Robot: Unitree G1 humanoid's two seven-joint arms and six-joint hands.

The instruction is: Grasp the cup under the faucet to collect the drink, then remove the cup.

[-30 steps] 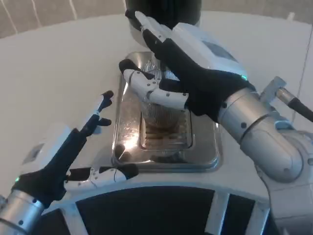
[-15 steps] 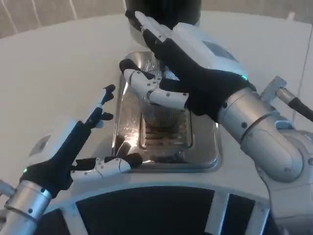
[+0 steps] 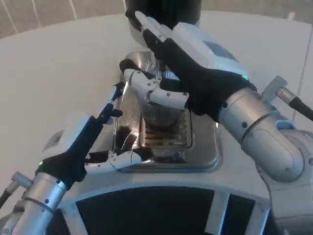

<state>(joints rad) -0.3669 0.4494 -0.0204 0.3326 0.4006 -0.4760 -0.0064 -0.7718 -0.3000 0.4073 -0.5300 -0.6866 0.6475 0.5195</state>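
**Two hands at the drip tray, one above the cup**

Two hands crowd the shiny drip tray (image 3: 203,152) at the middle of the white counter (image 3: 54,68). Wide bare counter lies off to the left, and more shows behind the machine on the right.

The left hand (image 3: 85,142) holds nothing, its fingers apart: the upper ones reach to the tray's left rim, the lower one hovers above its front left part. Since a second ago it has moved in from the counter to the left and now hovers well above the tray's left side.

The clear ribbed cup (image 3: 159,112) stands on the tray's slotted grate, below the dark drink machine (image 3: 164,10). The right hand (image 3: 188,73) hovers open above it, partly hiding it, long fingers stretching past toward the machine's base. This hand and the cup sit as they did before.

No writing can be read anywhere.
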